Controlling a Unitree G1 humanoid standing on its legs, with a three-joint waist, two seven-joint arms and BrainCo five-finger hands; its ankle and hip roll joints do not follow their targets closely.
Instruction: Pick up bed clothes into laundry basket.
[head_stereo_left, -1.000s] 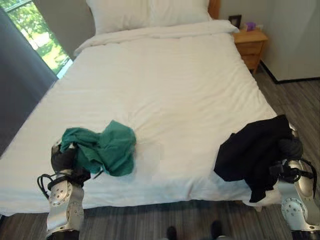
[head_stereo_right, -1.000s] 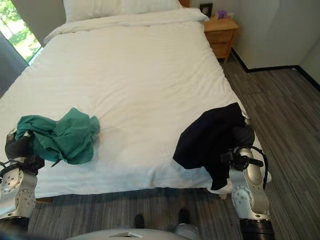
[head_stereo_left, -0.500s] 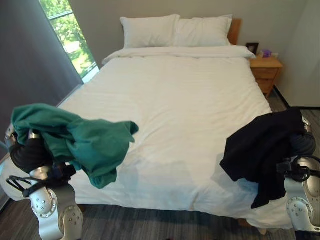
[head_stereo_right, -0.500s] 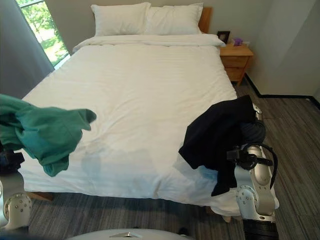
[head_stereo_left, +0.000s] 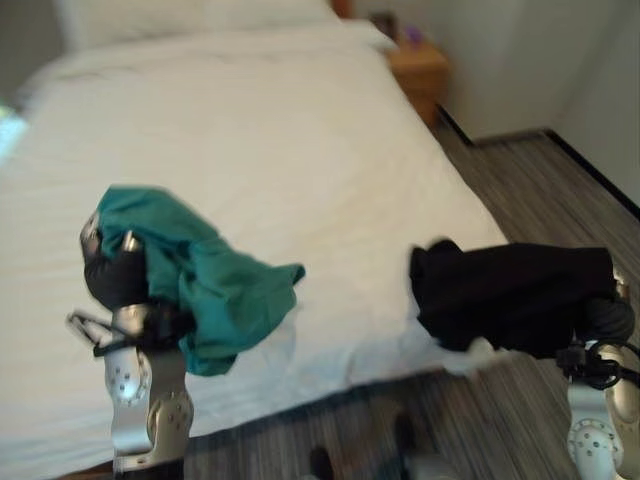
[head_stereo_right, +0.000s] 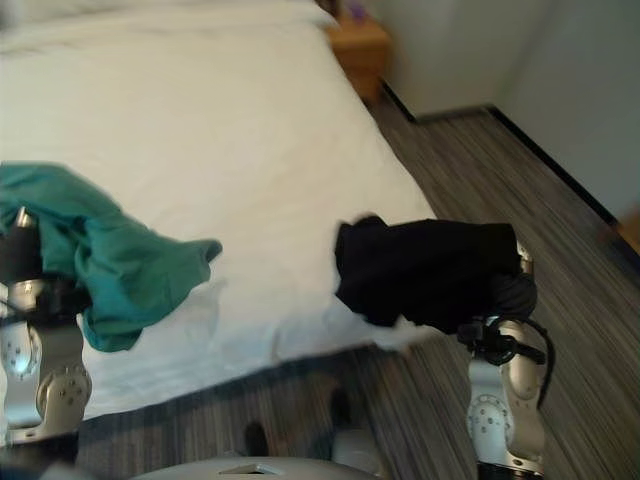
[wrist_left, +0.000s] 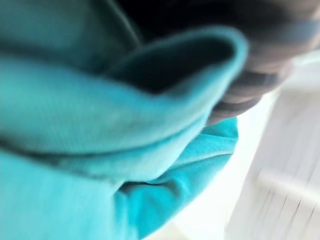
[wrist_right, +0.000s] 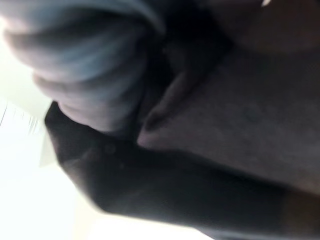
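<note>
On the left, the left hand (head_stereo_left: 118, 278) is raised over the near part of the bed (head_stereo_left: 280, 160), and a green garment (head_stereo_left: 215, 285) is draped over it. The cloth covers the top of the hand and hangs down toward the middle of the scene, its loose end just above the white cover. Two small silver tips stick up beside the cloth at the hand's top, but the fingers are otherwise buried under the folds, curled round the garment. The left wrist view gives little help: green folds (wrist_left: 100, 150) lie right up against the camera, with a dark ribbed shape behind them and pale bedding past that.

In the middle, the white bed runs back toward a wooden nightstand (head_stereo_left: 418, 68) by the wall; the far end is cut off at the top edge.

On the right, a black garment (head_stereo_left: 510, 295) lies bunched over the right hand (head_stereo_left: 610, 320), which is out past the bed's near corner, above the grey plank floor (head_stereo_left: 520, 190). Only the dark ribbed cover shows at the cloth's edge; the fingers are hidden beneath it, closed on the garment. The right wrist view seems to show the ribbed cover (wrist_right: 90, 65) pressed against dark cloth (wrist_right: 240, 125), though it is too close to read clearly.
</note>
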